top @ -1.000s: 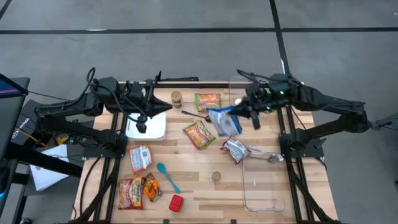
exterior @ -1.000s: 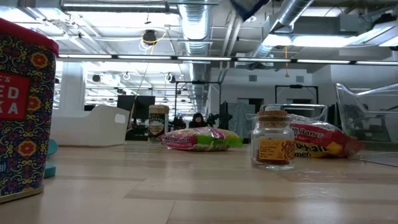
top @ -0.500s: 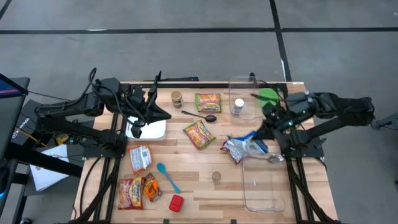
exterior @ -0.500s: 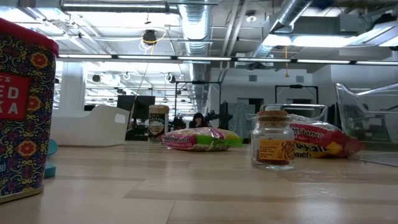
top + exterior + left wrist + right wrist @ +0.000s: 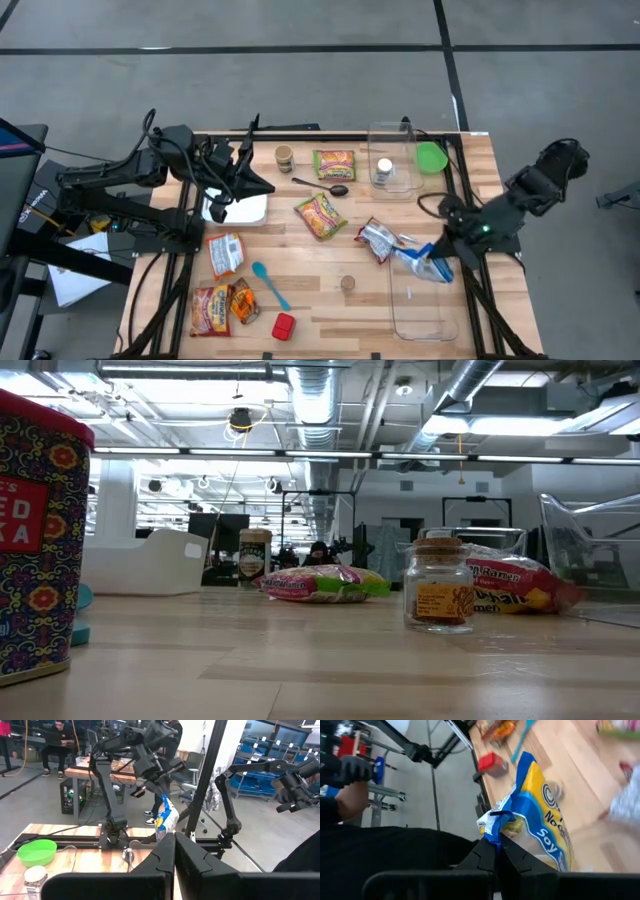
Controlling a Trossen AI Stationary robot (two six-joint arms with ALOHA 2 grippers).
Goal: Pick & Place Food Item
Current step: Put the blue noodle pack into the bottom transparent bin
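Item: blue-and-yellow snack bag [image 5: 425, 264], the food item in hand; held by my right jaws [image 5: 443, 262], which are clamped together on its crimped top edge; the bag hangs from that pinch, its long axis running away from my fingertips and slanting down toward the table [image 5: 320, 300].

Position: in the high view the bag sits over the near-side clear tray [image 5: 425, 315], at that tray's upper left corner, just beside the silver packet [image 5: 377, 240] lying on the wood; whether the bag's lower end touches the tray I cannot tell.

Governing relation: the tray's open floor lies below and toward the table's front edge from my right jaws; I judge the release wants the bag carried a little further over the tray's middle, so it does not drape on the rim or on the silver packet.

Nearer arm: right, already at the tray; my left jaws [image 5: 228, 203] are pressed together on nothing, over the white bin [image 5: 250, 210], well apart from the bag.

Views compared: right wrist view shows the pinch itself, the bag [image 5: 540, 820] gathered at my fingertips; high view alone places bag against tray; left wrist view shows the bag [image 5: 166, 817] dangling off the right arm across the table; low view shows no gripper, only table items such as a small corked jar [image 5: 440, 592] and packets.
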